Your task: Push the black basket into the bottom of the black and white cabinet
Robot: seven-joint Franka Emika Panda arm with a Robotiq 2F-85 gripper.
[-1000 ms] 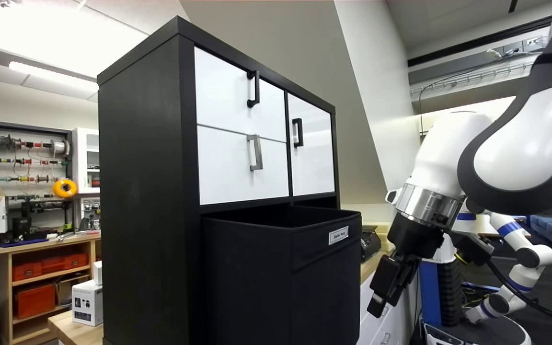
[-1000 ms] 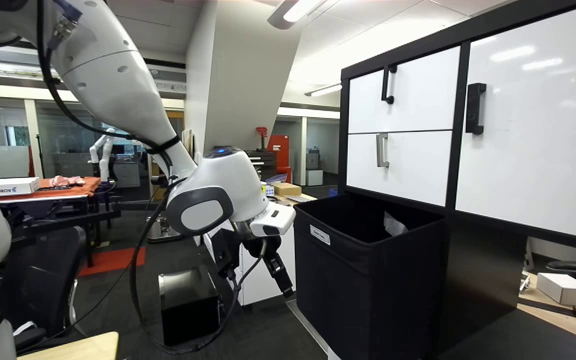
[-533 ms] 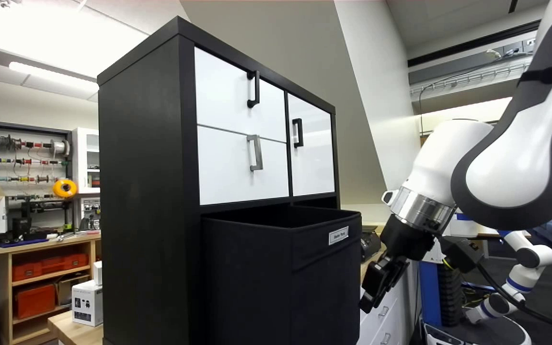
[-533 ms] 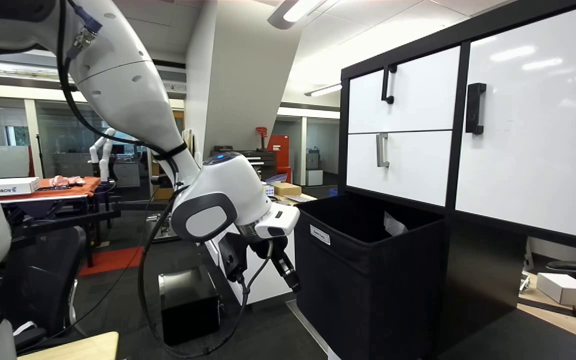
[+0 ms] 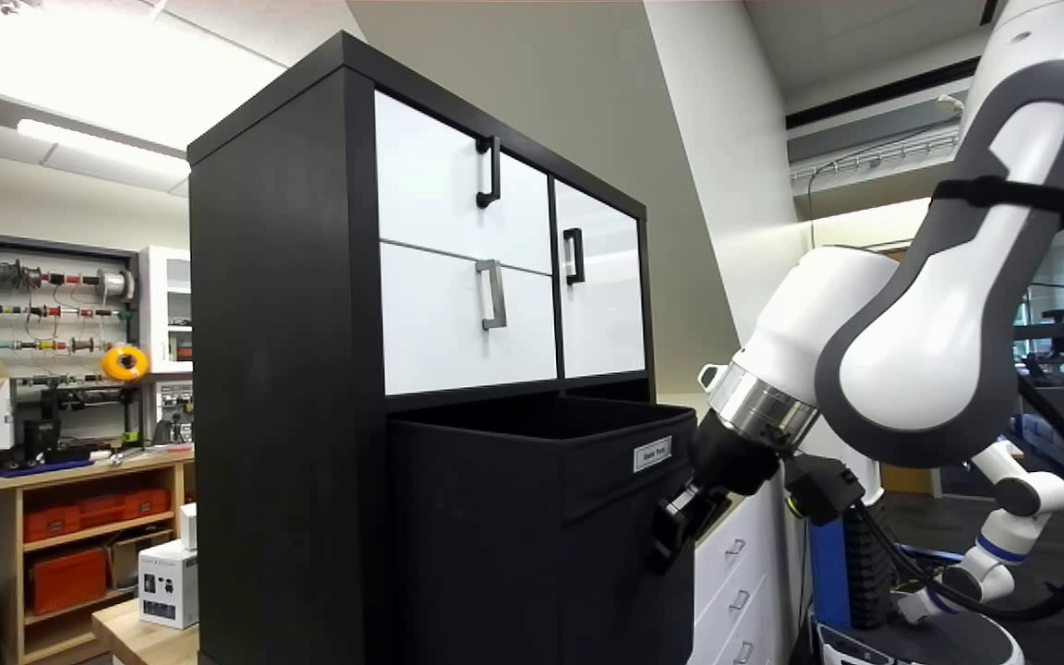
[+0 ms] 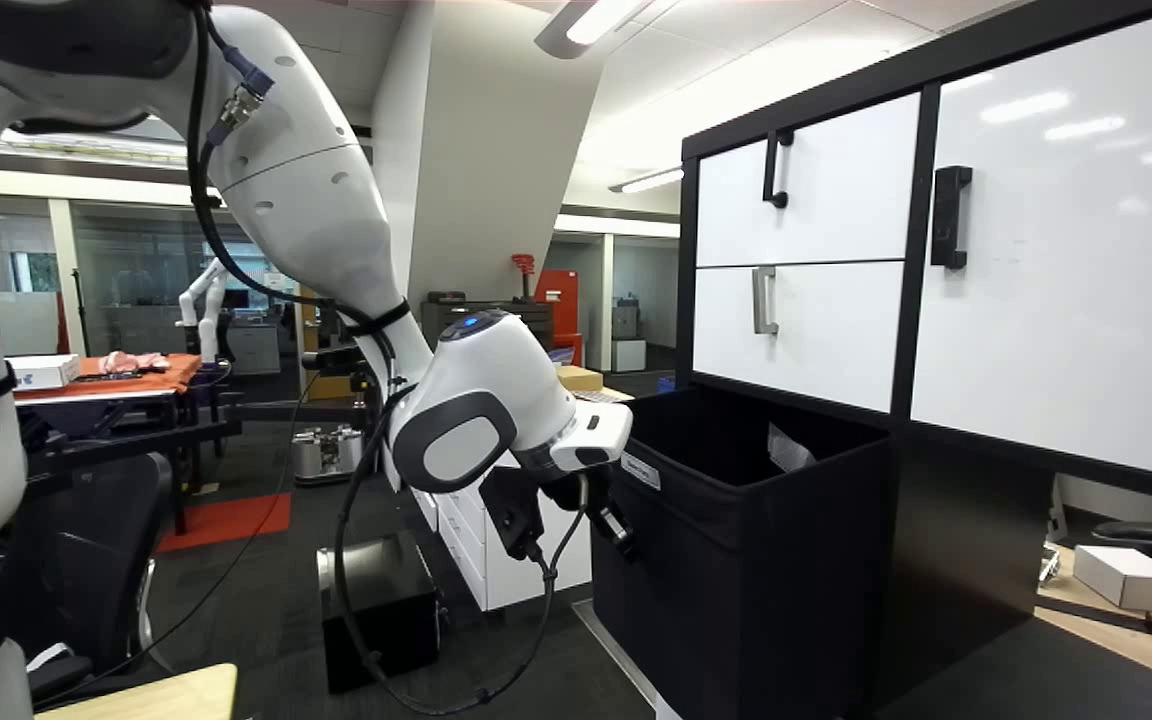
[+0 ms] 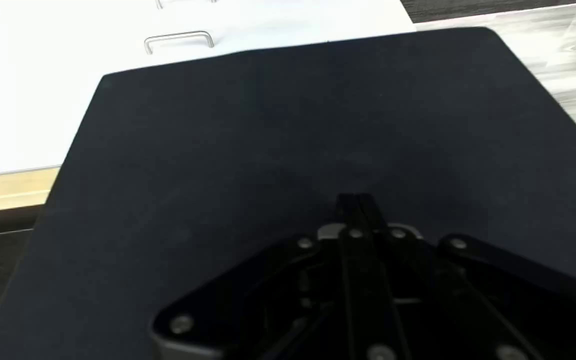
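The black basket [image 5: 624, 563] juts out from the bottom of the black and white cabinet [image 5: 273, 369], under its white fronts; its top is open. A small white tag [image 6: 640, 469] marks its front, and a crumpled clear piece of plastic [image 6: 789, 448] shows inside. My gripper [image 5: 663, 560] points down and inward at the basket's front face, below the tag. In the wrist view the basket's dark face [image 7: 268, 125] fills most of the picture. There the gripper [image 7: 355, 197] has its fingertips together, nothing between them. Whether they touch the basket I cannot tell.
White drawers [image 5: 726, 573] stand just beyond the basket, along the wall. A black box [image 6: 376, 610] sits on the floor beneath the arm. Cables [image 6: 341, 560] hang in a loop from the wrist. A white box [image 6: 1131, 577] lies on the wooden table by the cabinet.
The arm has moved toward the cabinet, bringing the gripper from close by the basket up to its front. The fingers have closed. Basket and cabinet have stayed in place.
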